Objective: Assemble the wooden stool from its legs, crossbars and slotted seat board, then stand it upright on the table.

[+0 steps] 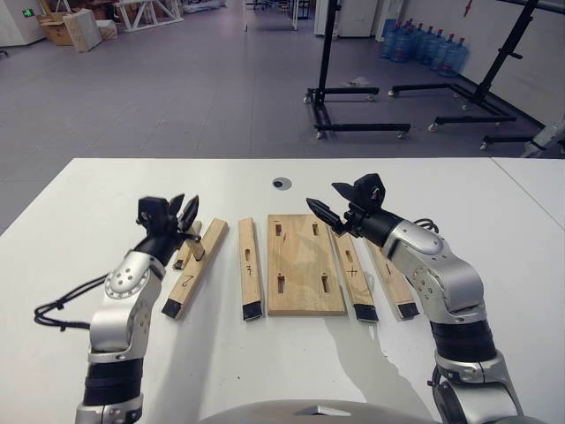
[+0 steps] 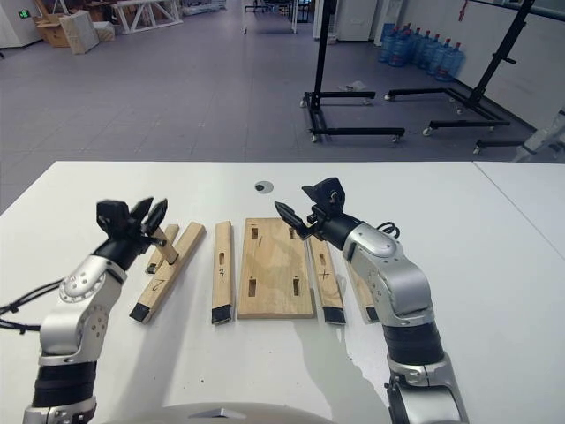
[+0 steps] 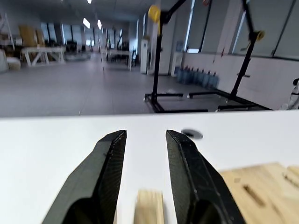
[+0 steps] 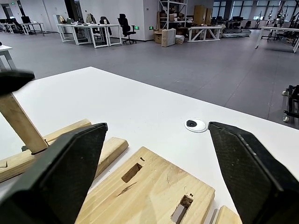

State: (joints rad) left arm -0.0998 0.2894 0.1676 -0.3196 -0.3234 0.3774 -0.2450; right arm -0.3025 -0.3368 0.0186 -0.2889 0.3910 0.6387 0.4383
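The slotted seat board (image 1: 305,263) lies flat mid-table. Two legs lie to its left, one (image 1: 196,265) farther out and one (image 1: 250,279) nearer the board. Two more legs (image 1: 355,278) (image 1: 393,283) lie to its right. My left gripper (image 1: 185,205) hovers over the outer left leg, part open and empty, by the top end of a short crossbar (image 1: 194,243) that stands in the leg's slot. A second short crossbar (image 1: 182,253) lies beside that leg. My right gripper (image 1: 328,199) stands wide open just above the board's far right corner, holding nothing.
A round cable hole (image 1: 282,184) sits in the white table (image 1: 106,194) behind the board. A black cable (image 1: 62,309) loops near the left arm. Beyond the far table edge are black rolling stands (image 1: 353,97) on the floor.
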